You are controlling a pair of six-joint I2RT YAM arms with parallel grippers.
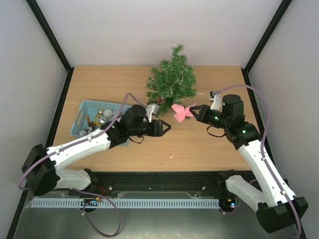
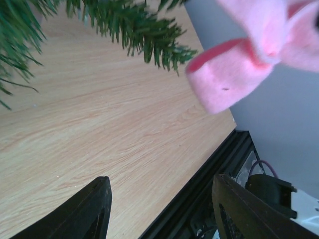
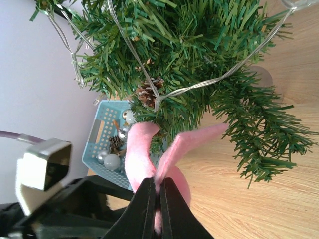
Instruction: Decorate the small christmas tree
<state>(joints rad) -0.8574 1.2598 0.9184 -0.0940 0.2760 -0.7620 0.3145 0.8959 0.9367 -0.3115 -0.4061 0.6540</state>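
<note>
The small christmas tree (image 1: 173, 79) lies at the back middle of the table, dark green with a clear light string (image 3: 209, 82) and a pine cone (image 3: 148, 92) on it. My right gripper (image 1: 191, 112) is shut on a pink felt bow (image 1: 181, 112), held just in front of the tree's base; the bow (image 3: 149, 149) sticks up from its closed jaws. My left gripper (image 1: 166, 127) is open and empty, just left of and below the bow, which shows in the left wrist view (image 2: 249, 55) above the wide-apart fingers (image 2: 94, 206).
A teal basket (image 1: 85, 110) with silver balls and pine cones sits at the left, partly under my left arm. It also shows in the right wrist view (image 3: 102, 134). The table's black front rail (image 1: 164, 177) runs along the near edge.
</note>
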